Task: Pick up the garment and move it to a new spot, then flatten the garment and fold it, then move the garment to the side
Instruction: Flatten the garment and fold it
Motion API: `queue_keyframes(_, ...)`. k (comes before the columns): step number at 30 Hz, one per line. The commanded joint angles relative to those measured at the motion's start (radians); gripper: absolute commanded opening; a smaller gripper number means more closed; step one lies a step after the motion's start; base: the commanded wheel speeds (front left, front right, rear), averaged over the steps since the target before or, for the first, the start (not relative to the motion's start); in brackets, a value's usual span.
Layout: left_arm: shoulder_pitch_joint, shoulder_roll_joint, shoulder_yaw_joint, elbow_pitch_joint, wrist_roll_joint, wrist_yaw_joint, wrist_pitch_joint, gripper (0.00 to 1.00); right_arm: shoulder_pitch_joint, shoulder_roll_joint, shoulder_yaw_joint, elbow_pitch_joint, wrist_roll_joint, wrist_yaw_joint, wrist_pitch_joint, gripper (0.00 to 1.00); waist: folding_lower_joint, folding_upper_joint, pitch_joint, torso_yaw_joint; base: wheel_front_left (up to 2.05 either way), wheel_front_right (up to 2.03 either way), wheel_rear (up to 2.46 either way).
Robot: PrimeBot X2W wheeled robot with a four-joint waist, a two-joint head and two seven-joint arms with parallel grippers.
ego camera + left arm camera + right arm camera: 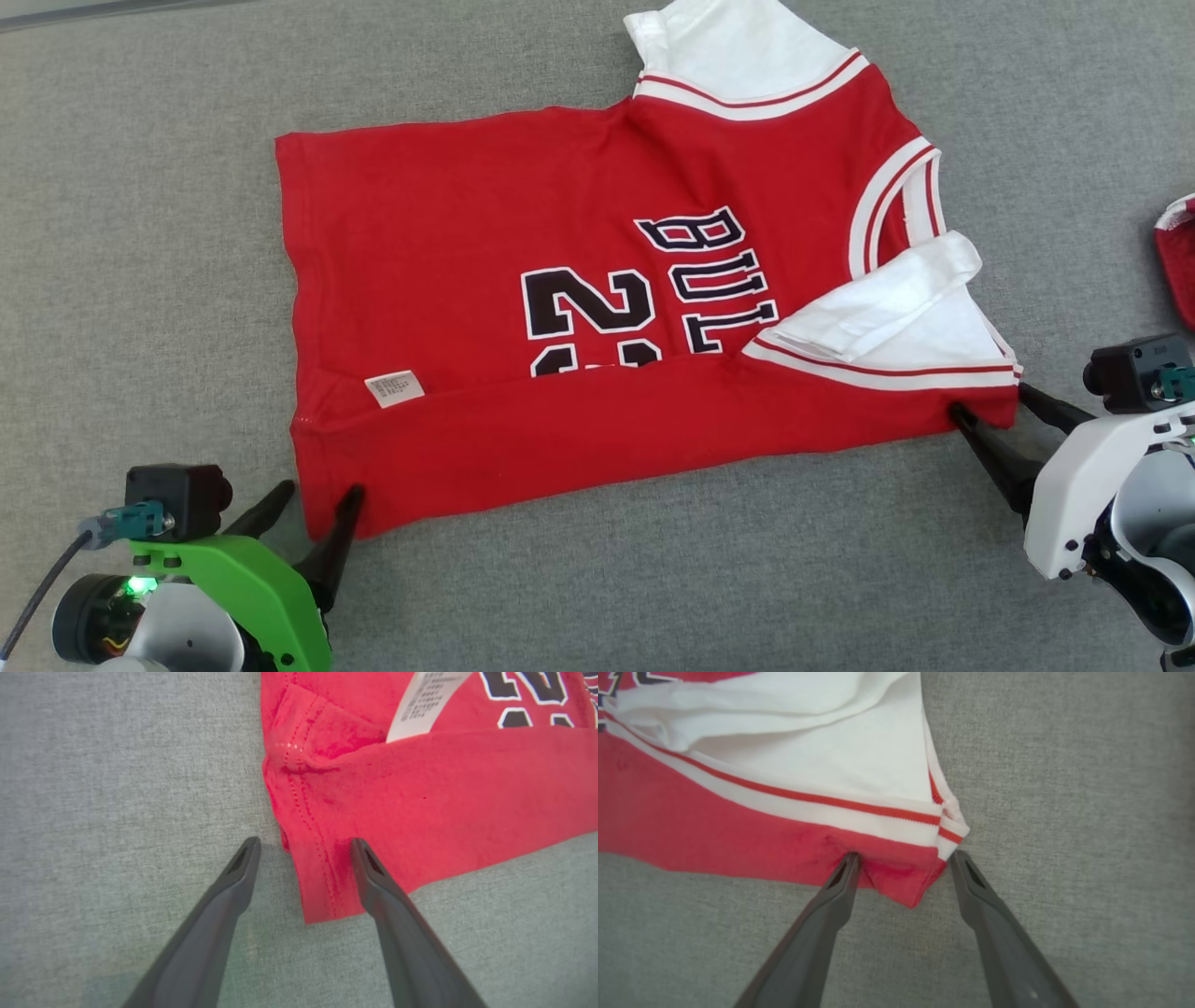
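A red jersey (485,233) with white sleeves and dark lettering lies spread on the grey cloth surface, its near long edge folded over into a red band (653,411). My left gripper (322,499) stands open at the band's near-left corner (322,882), one finger on the fabric and the other on the grey surface. At the band's right end, below the white sleeve (822,751), my right gripper (990,401) is open too, and the corner (906,877) lies between its fingers.
A second red and white piece of cloth (1178,271) pokes in at the right edge of the head view. A white care label (394,387) lies on the jersey near the fold. Grey cloth surface (140,233) extends all around.
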Motion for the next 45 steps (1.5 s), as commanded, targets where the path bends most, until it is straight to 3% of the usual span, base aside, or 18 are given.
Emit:
queue_keyframes(1,0.008,0.006,-0.006,0.002,-0.005,-0.004,0.011,1.0,-0.006,0.004,0.006,0.005,0.003,0.0,0.001,1.0,0.0,-0.0001,0.0,0.002,0.0,0.0,0.0)
queue_keyframes(6,-0.011,-0.012,-0.038,0.03,-0.021,-0.024,0.048,1.0,-0.027,0.008,0.033,0.013,0.012,0.001,0.017,1.0,0.0,-0.0001,0.015,-0.002,0.0,0.0,0.0)
queue_keyframes(7,-0.014,-0.019,-0.042,0.037,-0.029,-0.03,0.054,0.73,-0.031,0.008,0.041,0.016,0.015,0.001,0.02,1.0,0.0,-0.0001,0.018,-0.002,0.0,0.0,0.0)
queue_keyframes(8,-0.019,-0.021,-0.05,0.046,-0.038,-0.04,0.065,0.0,-0.036,0.008,0.05,0.021,0.02,0.001,0.026,1.0,0.0,-0.0001,0.02,-0.002,0.0,0.0,0.0)
queue_keyframes(9,-0.024,-0.022,-0.056,0.053,-0.039,-0.048,0.072,0.0,-0.04,0.005,0.054,0.025,0.018,0.001,0.024,1.0,0.0,-0.0001,0.021,-0.001,0.0,0.0,0.0)
queue_keyframes(10,-0.03,-0.025,-0.055,0.063,-0.04,-0.053,0.07,0.0,-0.043,-0.001,0.059,0.031,0.021,0.001,0.021,0.25,0.0,-0.0001,0.02,0.001,0.0,0.0,0.0)
queue_keyframes(11,-0.036,-0.028,-0.048,0.069,-0.047,-0.056,0.067,0.0,-0.043,-0.008,0.062,0.036,0.029,0.0,0.021,0.0,0.0,-0.0001,0.017,0.002,0.0,0.0,0.0)
queue_keyframes(20,0.001,0.073,-0.009,-0.015,-0.1,-0.106,0.107,0.0,0.018,-0.165,0.016,-0.01,0.15,-0.001,0.067,0.0,0.0,-0.0001,-0.043,0.001,0.0,0.0,0.0)
queue_keyframes(29,0.125,0.115,-0.012,-0.167,-0.155,-0.085,0.126,0.0,0.178,-0.211,-0.095,-0.099,0.238,-0.001,0.185,0.0,0.0,-0.0001,-0.044,-0.006,0.0,0.0,0.0)
queue_keyframes(30,0.132,0.111,-0.011,-0.165,-0.156,-0.081,0.119,0.0,0.184,-0.207,-0.111,-0.105,0.225,-0.001,0.182,0.13,0.0,-0.0001,-0.04,-0.007,0.0,0.0,0.0)
queue_keyframes(31,0.134,0.107,-0.012,-0.158,-0.151,-0.079,0.114,0.0,0.189,-0.2,-0.116,-0.107,0.216,-0.001,0.179,0.44,0.0,-0.0001,-0.038,-0.007,0.0,0.0,0.0)
queue_keyframes(32,0.138,0.102,-0.016,-0.151,-0.144,-0.076,0.113,0.25,0.194,-0.193,-0.117,-0.107,0.199,-0.001,0.181,1.0,0.0,-0.0001,-0.036,-0.009,0.0,0.0,0.0)
queue_keyframes(34,0.136,0.107,-0.024,-0.144,-0.118,-0.064,0.106,0.57,0.192,-0.189,-0.106,-0.124,0.171,0.0,0.185,1.0,0.0,-0.0001,-0.034,-0.012,0.0,0.0,0.0)
queue_keyframes(36,0.13,0.108,-0.016,-0.159,-0.093,-0.046,0.09,1.0,0.186,-0.173,-0.12,-0.146,0.178,0.0,0.189,1.0,0.0,-0.0001,-0.033,-0.014,0.0,0.0,0.0)
queue_keyframes(41,0.103,0.167,0.032,-0.235,-0.038,-0.008,0.073,1.0,0.15,-0.217,-0.187,-0.258,0.185,0.0,0.218,1.0,0.0,-0.0001,-0.011,-0.016,0.0,0.0,0.0)
queue_keyframes(45,0.003,0.203,0.067,-0.277,-0.014,-0.017,0.107,1.0,-0.004,-0.266,-0.18,-0.315,0.161,0.0,0.245,1.0,0.0,-0.0001,0.048,-0.009,0.0,0.0,0.0)
